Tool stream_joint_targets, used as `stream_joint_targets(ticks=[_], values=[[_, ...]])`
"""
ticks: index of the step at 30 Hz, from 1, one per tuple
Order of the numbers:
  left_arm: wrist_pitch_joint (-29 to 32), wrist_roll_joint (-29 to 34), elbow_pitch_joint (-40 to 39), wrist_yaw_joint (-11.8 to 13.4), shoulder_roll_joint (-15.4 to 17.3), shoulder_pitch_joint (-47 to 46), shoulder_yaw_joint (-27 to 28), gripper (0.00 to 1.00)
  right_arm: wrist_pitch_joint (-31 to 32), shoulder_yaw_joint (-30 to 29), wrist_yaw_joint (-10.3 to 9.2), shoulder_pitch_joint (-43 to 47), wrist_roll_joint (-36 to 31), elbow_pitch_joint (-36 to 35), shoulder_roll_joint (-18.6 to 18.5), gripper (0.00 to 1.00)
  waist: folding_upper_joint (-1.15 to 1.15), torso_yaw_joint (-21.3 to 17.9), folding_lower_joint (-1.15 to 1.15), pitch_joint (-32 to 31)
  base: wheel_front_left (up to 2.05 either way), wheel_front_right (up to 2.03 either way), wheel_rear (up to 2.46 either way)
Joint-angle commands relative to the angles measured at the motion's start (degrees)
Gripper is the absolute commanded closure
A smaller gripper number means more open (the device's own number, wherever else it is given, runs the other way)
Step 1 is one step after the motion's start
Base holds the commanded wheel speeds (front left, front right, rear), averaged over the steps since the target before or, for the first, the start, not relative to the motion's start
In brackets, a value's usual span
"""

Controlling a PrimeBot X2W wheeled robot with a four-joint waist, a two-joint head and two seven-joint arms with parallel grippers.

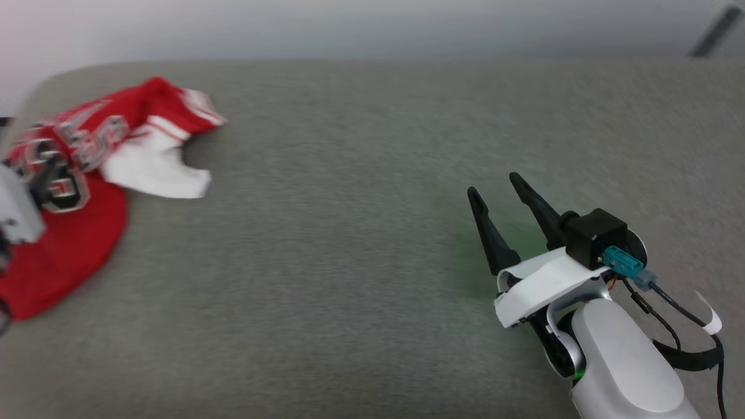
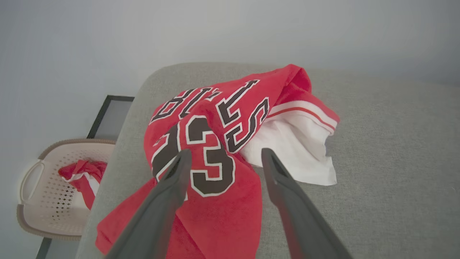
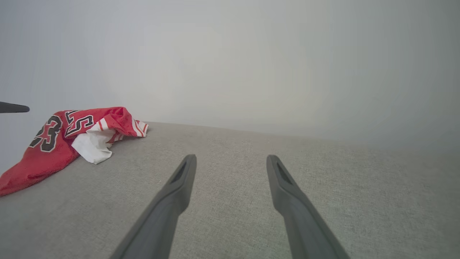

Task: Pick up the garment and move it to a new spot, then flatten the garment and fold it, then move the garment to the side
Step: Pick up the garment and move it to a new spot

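Note:
The garment (image 1: 70, 250) lies crumpled at the far left of the grey cloth-covered table (image 1: 349, 262). It is red with a white sleeve (image 1: 157, 169) and a black "23" print facing up. In the left wrist view my left gripper (image 2: 226, 154) hovers open just above the garment (image 2: 222, 219), one finger (image 2: 169, 190) over the "23" print and the other beside the white sleeve (image 2: 298, 151). My right gripper (image 1: 495, 186) stands open over bare table at the right, well away from the garment (image 3: 54, 144). In its own wrist view the right gripper (image 3: 231, 158) has nothing between its fingers.
A beige perforated basket (image 2: 39, 208) with a red-and-white cloth (image 2: 82, 174) sits below the table's left end. A plain pale wall runs behind the table. A dark fingertip (image 3: 12, 107) of the left gripper pokes into the right wrist view's left edge.

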Motion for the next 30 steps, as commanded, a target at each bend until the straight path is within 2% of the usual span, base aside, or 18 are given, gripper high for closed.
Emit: stream_joint_targets(ticks=[1, 5, 10, 14, 21, 22, 23, 25, 28, 30], values=[[2.3, -2.4, 0.6, 0.1, 1.9, -1.3, -0.7, 0.00, 0.0, 0.3, -0.04, -1.3, -0.6, -0.8, 0.5, 0.00, 0.00, -10.9, 0.00, 9.9, 0.00, 0.00, 0.00], [5.7, -5.1, 2.6, 0.1, 5.0, -3.3, -2.8, 0.00, 0.0, 0.5, -0.04, -1.9, -1.0, -2.0, 0.7, 0.00, 0.00, -12.5, 0.00, 12.6, 0.00, 0.00, 0.00], [6.7, -6.7, 6.0, 0.1, 6.9, -4.9, -4.0, 0.00, 0.0, 1.0, -0.04, -3.2, -1.0, -3.0, 1.0, 0.00, 0.00, -14.3, 0.00, 14.9, 0.00, 0.00, 0.00], [6.7, -8.2, 10.7, 0.1, 6.7, -5.3, -4.2, 0.00, 0.0, 1.3, -0.04, -3.3, -1.5, -3.5, 1.2, 0.00, 0.00, -15.1, 0.00, 15.8, 0.00, 0.00, 0.00], [11.1, -12.4, 11.9, -0.2, 2.6, -2.3, -6.6, 0.00, 0.0, 3.0, -0.04, -3.2, -2.0, -3.2, 1.4, 0.00, 0.00, -14.9, 0.00, 15.1, 0.00, 0.00, 0.00], [11.5, -12.9, 11.4, -0.3, 2.2, -1.8, -7.0, 0.07, 0.0, 3.2, -0.04, -3.2, -2.0, -3.1, 1.4, 0.00, 0.00, -14.7, 0.00, 14.8, 0.00, 0.00, 0.00], [11.3, -13.5, 11.0, -0.3, 2.0, -1.5, -7.3, 0.52, 0.0, 3.5, -0.04, -3.2, -2.0, -2.9, 1.4, 0.00, 0.00, -14.6, 0.00, 14.5, 0.00, 0.00, 0.00], [8.9, -13.8, 10.2, -0.3, 2.2, -1.3, -7.7, 0.74, 0.0, 3.8, -0.04, -3.2, -1.8, -2.6, 1.4, 0.00, 0.00, -14.1, 0.00, 13.7, 0.00, 0.00, 0.00], [3.6, -13.8, 10.3, -0.3, 2.9, -1.8, -7.8, 0.97, 0.0, 4.0, -0.04, -2.5, -1.5, -2.1, 1.4, 0.00, 0.00, -13.2, 0.00, 11.4, 0.00, 0.00, 0.00], [-0.4, -13.3, 11.2, -0.3, 4.1, -1.9, -7.7, 0.91, 0.0, 4.2, -0.04, -2.0, -1.2, -1.6, 1.4, 0.00, 0.00, -12.7, 0.00, 9.5, 0.00, 0.00, 0.00]])
